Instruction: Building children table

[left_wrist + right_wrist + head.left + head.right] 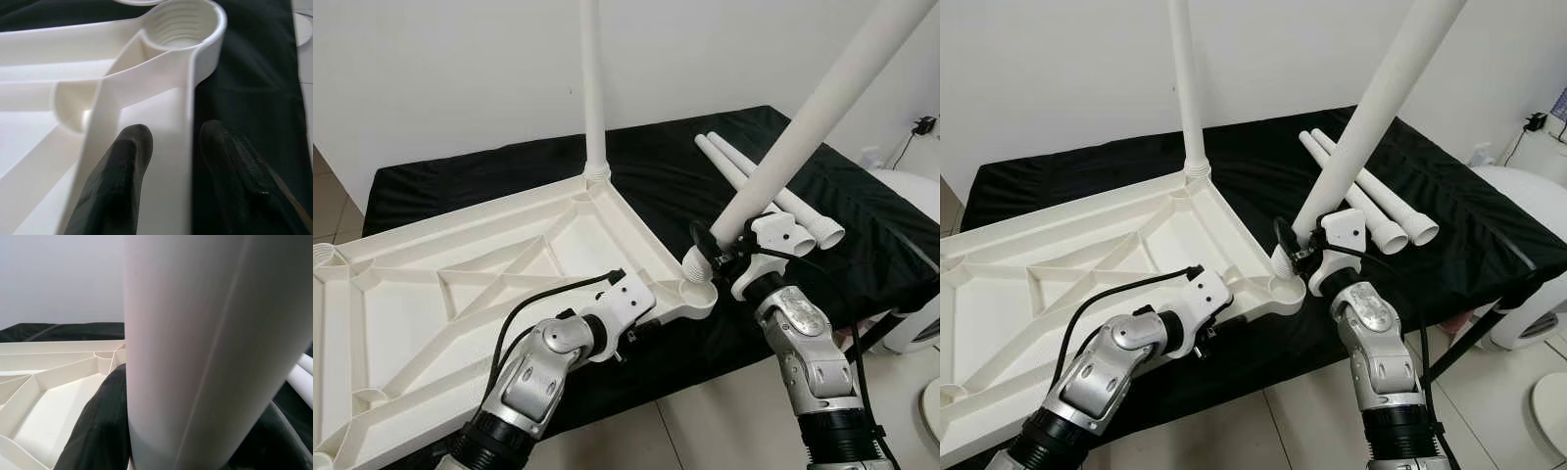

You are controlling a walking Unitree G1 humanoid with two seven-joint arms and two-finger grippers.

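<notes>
The white ribbed plastic tabletop (480,284) lies upside down on the black cloth-covered surface (862,225), one white plastic leg (594,98) already upright in its far corner at 12 o'clock. The right gripper (161,431) is clamped on a long white plastic tube leg (822,108), its threaded end at the near corner socket (698,292) — tilted toward 1 o'clock. The left gripper (178,161) straddles the tabletop's edge rim, fingers spread either side. Two spare white tube legs (773,191) lie at 2 o'clock.
</notes>
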